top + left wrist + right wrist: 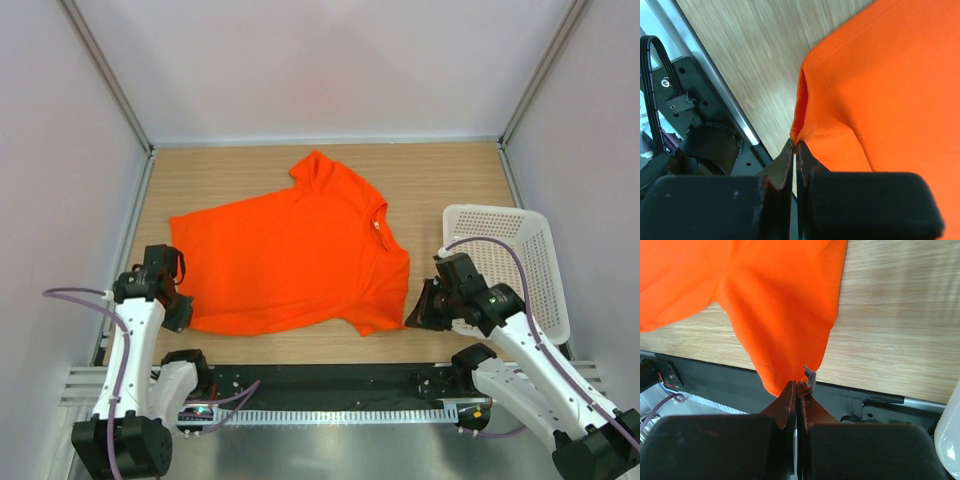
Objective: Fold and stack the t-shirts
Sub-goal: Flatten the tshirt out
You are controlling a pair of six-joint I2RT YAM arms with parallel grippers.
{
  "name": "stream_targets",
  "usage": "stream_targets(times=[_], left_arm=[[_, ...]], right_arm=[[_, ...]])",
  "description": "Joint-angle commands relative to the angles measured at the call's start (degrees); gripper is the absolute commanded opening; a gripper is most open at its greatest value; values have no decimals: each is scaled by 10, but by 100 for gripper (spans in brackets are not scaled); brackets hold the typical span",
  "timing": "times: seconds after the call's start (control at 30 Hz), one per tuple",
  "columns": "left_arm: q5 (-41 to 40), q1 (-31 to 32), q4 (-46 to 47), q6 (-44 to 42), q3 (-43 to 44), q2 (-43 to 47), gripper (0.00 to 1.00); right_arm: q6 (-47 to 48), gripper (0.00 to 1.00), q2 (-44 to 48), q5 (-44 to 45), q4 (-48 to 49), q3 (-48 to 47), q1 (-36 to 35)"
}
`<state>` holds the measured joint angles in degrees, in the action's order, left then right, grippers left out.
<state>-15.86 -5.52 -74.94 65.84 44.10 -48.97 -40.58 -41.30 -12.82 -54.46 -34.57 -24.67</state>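
The bright orange-red t-shirt (295, 255) lies spread on the wooden table, collar toward the right, one sleeve pointing to the back. My left gripper (180, 305) is shut on the shirt's near-left hem corner; in the left wrist view the fabric (880, 90) bunches into the closed tips (796, 145). My right gripper (415, 312) is shut on the near-right sleeve edge; in the right wrist view the sleeve (785, 305) hangs from the closed tips (797, 385), with a small grey tag beside them.
A white lattice basket (520, 260) lies at the right, close behind my right arm. The black rail (320, 385) runs along the table's near edge. Grey walls enclose the left, back and right.
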Motion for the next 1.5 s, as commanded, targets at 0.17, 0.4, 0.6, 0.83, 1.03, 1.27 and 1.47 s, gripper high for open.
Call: stream_targets(times=[0.17, 0.4, 0.6, 0.83, 1.03, 1.27, 1.47], left_arm=[[-14, -6, -8, 22, 6, 3, 0], [-2, -6, 13, -66, 106, -11, 0], [22, -6, -5, -85, 305, -50, 0], [54, -6, 37, -149, 509, -78, 0], [58, 30, 72, -216, 662, -62, 0], [29, 50, 95, -251, 841, -17, 0], [28, 50, 142, -247, 877, 7, 0]], right_arm=[[-20, 1, 7, 0, 1, -9, -2], [-2, 1, 3, 77, 10, -130, -2], [30, 1, -56, 161, 72, -310, -2], [87, 1, -138, 203, 171, -522, -3], [150, 1, -162, 187, 188, -703, -2], [190, 1, -106, 136, 205, -797, -2], [164, 1, -98, 89, 242, -823, 9]])
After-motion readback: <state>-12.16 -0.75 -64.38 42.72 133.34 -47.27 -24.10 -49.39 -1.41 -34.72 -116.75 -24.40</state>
